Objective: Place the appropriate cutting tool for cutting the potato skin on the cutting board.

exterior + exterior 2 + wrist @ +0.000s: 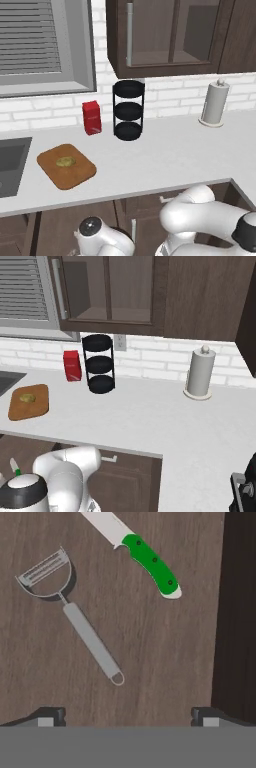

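Your claw (128,716) hangs spread above the peeler (70,609), up-left: light, stiff, slippery; pinch its slim handle midway.

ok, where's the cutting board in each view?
Left base view: cutting board lower left on the counter, potato on it.
Right base view: cutting board at the left edge, mid-height, potato on it.
Hand view: not in it.
Shared landmark: red box by the black tiered rack.
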Controlling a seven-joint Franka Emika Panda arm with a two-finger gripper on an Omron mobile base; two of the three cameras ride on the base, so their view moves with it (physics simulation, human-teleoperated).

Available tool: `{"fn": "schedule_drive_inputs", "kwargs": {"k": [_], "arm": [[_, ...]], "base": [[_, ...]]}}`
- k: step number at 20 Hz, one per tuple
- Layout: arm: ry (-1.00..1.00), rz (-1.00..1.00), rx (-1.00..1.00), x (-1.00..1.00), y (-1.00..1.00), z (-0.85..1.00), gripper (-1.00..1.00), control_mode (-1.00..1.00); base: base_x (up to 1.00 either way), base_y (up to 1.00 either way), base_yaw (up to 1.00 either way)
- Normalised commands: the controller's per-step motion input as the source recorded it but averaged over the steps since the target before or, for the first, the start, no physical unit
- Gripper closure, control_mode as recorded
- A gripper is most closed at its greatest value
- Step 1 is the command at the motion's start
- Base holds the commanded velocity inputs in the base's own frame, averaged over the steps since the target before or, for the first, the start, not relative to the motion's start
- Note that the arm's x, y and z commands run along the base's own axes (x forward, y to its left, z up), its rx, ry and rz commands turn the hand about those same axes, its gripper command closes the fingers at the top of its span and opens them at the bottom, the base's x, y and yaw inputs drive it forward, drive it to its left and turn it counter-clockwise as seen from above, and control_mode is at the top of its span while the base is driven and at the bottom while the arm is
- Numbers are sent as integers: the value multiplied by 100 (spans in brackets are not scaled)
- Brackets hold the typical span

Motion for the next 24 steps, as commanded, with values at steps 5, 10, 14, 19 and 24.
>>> {"fn": "schedule_drive_inputs", "kwargs": {"k": [5,10,14,19,24], "arm": [[0,1,-1,20,22,-5,-100,-100],[1,4,-3,19,48,-3,-100,-100],[0,5,-9,16,24,0,-100,-100],[3,6,-11,6,4,-4,-100,-100],[6,4,-3,0,14,-28,-100,-100]], "base": [[0,0,0],[0,0,0],[0,0,0],[0,0,0],[0,0,0]]}}
